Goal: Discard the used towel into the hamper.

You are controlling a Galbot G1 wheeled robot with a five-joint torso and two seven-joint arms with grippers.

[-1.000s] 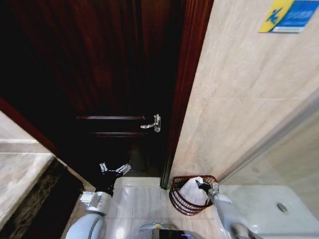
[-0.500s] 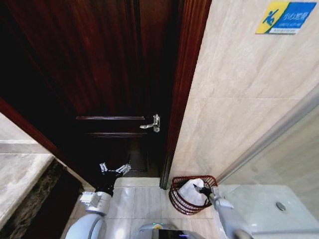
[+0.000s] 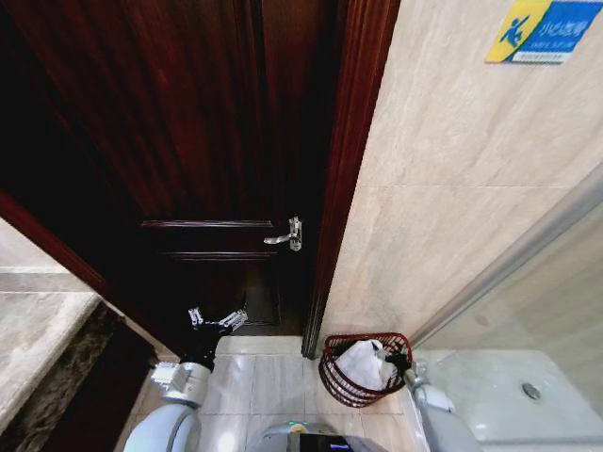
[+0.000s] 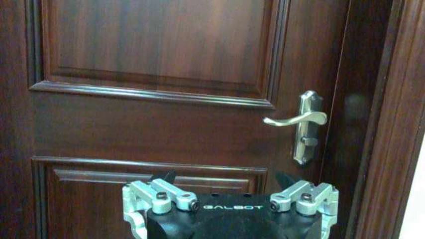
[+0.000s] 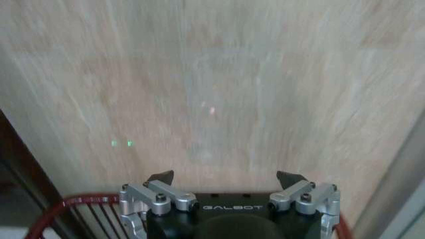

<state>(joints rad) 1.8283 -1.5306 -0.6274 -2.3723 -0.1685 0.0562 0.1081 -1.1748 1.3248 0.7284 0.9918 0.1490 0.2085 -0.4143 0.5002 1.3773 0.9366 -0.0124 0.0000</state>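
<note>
Towel: you are looking at a white towel [image 3: 361, 363] lying bunched up inside the hamper [image 3: 332, 372]. It is sitting below the rim, so the job is looking done.
Hamper: it is standing on the floor in the corner, just beside the door frame [image 3: 347, 169] and against the tiled wall [image 3: 452, 207]. The shower tray [image 3: 509, 395] is lying on its other side.
How it handles: the towel is looking soft, light and floppy. If you are grabbing it again, you are best pinching the top fold that is sticking up. The wire hamper is looking light too, so a bump is likely tipping it.
Right gripper [image 3: 399, 362]: it is hovering at the hamper's rim, next to the towel. Its fingers [image 5: 159, 178] are spread apart and holding nothing.
Left gripper [image 3: 217, 320]: it is waiting low by the dark wooden door [image 4: 166, 74], fingers spread apart, holding nothing.
Room to move: you are working in a tight corner. The wall is close in front and the frame is close on the left. Going up and back toward you is looking like the free way.
</note>
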